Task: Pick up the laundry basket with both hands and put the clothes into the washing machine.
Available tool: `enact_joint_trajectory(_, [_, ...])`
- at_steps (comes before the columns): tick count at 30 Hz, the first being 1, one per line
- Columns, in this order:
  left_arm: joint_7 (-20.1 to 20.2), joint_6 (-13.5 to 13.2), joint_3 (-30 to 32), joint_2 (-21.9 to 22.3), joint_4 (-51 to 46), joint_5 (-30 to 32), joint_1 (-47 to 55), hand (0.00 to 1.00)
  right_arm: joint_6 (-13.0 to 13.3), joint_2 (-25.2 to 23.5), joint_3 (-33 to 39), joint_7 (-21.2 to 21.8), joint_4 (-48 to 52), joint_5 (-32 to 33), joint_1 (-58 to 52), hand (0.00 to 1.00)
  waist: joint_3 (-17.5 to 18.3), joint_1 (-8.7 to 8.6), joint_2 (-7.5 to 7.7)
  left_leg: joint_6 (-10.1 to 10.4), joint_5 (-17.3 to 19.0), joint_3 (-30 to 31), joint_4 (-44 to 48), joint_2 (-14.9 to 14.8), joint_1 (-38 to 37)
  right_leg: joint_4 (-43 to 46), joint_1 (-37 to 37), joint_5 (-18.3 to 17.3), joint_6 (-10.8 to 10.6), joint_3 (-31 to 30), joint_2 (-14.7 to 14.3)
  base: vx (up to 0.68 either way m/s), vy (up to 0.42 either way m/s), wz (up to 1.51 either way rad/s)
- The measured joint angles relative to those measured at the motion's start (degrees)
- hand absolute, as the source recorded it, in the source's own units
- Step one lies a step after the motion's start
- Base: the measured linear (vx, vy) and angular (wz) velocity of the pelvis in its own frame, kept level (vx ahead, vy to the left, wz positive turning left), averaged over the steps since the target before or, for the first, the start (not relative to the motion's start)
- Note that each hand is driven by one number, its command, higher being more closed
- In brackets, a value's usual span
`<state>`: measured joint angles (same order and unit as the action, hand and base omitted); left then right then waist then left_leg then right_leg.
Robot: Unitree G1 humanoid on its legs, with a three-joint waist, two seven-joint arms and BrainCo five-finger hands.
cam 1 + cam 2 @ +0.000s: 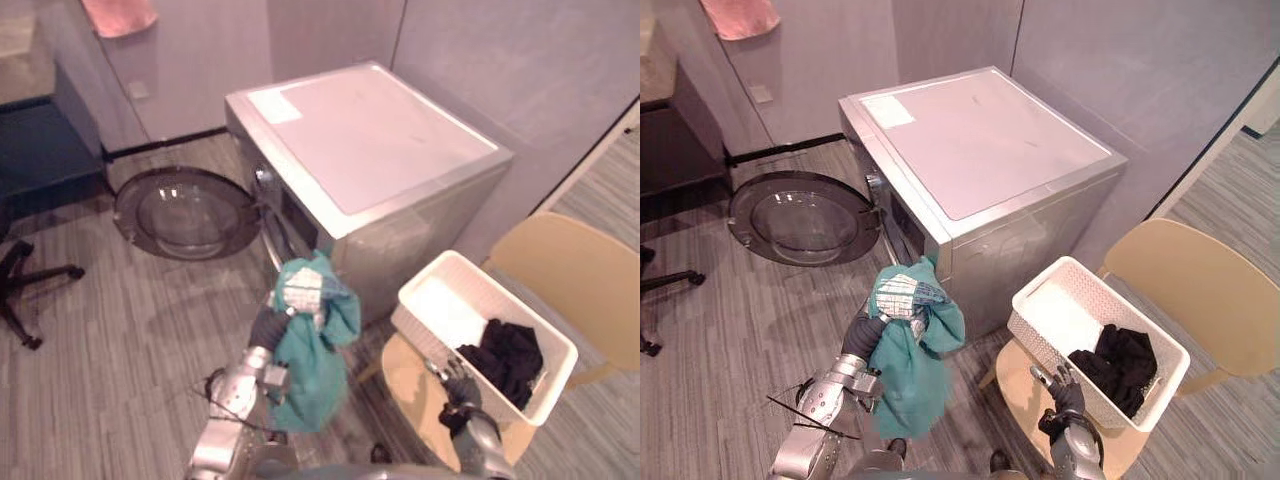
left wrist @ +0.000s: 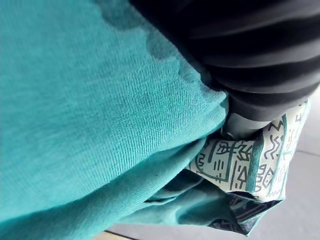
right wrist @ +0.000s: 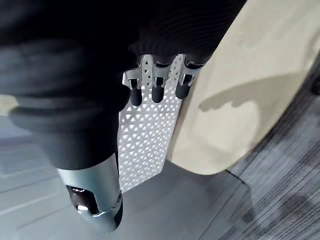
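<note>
Teal garment [image 1: 315,375], soft, light, lower centre: bunched top clamped in left hand [image 1: 265,328]; right hand [image 1: 462,385] slack-fingered beside basket [image 1: 425,335].

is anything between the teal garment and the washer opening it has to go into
Nothing visible does. The teal garment hangs from the left hand right in front of the washing machine, and its round door is swung open to the side, off the path.

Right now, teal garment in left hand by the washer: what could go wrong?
1. The teal garment hangs loose below the left hand; it may snag on the open door.
2. The right hand has straight fingers against the basket, which juts past the chair seat; a push could tip it.
</note>
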<state>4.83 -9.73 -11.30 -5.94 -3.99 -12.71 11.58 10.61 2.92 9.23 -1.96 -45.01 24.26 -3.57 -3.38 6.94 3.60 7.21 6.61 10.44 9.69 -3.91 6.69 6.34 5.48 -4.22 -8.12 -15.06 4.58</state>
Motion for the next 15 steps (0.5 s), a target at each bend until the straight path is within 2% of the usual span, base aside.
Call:
enact_joint_trajectory(4, [-0.65, -0.01, 0.72, 0.3, -0.03, -0.03, -1.75, 1.0, -0.35, 0.37, -0.26, 0.32, -0.28, 0.06, 0.26, 0.0, -0.09, -0.06, -0.62, -0.26, 0.2, -0.03, 0.23, -0.01, -0.1, 0.71, -0.03, -0.57, 0.26, -0.6, -0.17, 0.08, -0.003, 0.02])
enact_joint_trajectory(5, [-1.24, -0.03, 0.66, 0.34, -0.09, -0.03, -2.08, 1.0, -0.35, 1.09, -0.24, 0.77, -0.26, 0.41, 0.3, 0.0, -0.6, -0.24, -1.32, -0.49, 1.43, 0.32, 1.96, 0.17, 0.24, 3.44, 0.4, -2.73, 0.57, -0.54, -0.49, 0.02, -0.019, 0.14])
enact_joint_trajectory(6, [-1.24, -0.03, 0.62, 0.35, -0.09, -0.04, -2.04, 1.0, -0.35, 1.25, -0.24, 0.8, -0.23, 0.41, 0.37, 0.0, -0.65, -0.32, -1.4, -0.5, 1.65, 0.43, 2.59, 0.31, 0.56, 4.39, 0.67, -3.38, 0.61, -0.48, -0.52, -0.02, -0.031, 0.27])
enact_joint_trajectory(8, [-1.2, -0.04, 0.12, 0.72, -0.09, -0.05, -1.49, 1.0, -0.35, 2.84, -0.08, 0.78, -0.23, 0.41, -0.18, 0.0, -1.07, -1.14, -2.04, -0.44, 3.28, 1.53, 5.99, 1.54, 2.57, 11.48, 2.47, -7.9, 0.82, 0.99, -0.19, -0.06, -0.041, 0.5])
enact_joint_trajectory(10, [-1.11, 0.0, 0.01, 1.04, -0.05, -0.06, -1.25, 1.0, -0.38, 3.42, -0.05, 0.73, -0.23, 0.5, -0.68, 0.0, -1.26, -1.71, -1.65, -1.01, 3.72, 1.92, 4.93, 2.0, 3.19, 15.16, 4.03, -10.0, 0.86, 2.75, 1.66, -0.05, -0.065, 0.7])
enact_joint_trajectory(13, [-1.15, 0.01, -0.74, 2.43, 0.0, -0.13, -1.24, 1.0, -0.46, 4.01, -0.25, 0.83, -0.18, 1.01, -0.68, 0.0, -1.56, -2.12, -1.23, -2.23, 2.95, -4.17, 2.98, 0.11, 5.06, 16.9, 5.45, -10.19, 0.64, 4.91, 3.8, -0.04, -0.061, 0.7])
enact_joint_trajectory(15, [-1.38, 0.02, -0.8, 3.68, 0.27, -0.15, -1.48, 1.0, -0.49, 4.09, -0.86, 0.79, -0.16, 1.0, -0.43, 0.0, -2.26, -3.4, -0.82, -2.99, 2.26, -7.9, 2.54, 0.02, 6.39, 19.57, 5.92, -10.51, 0.49, 5.57, 6.39, -0.01, 0.03, 0.98])
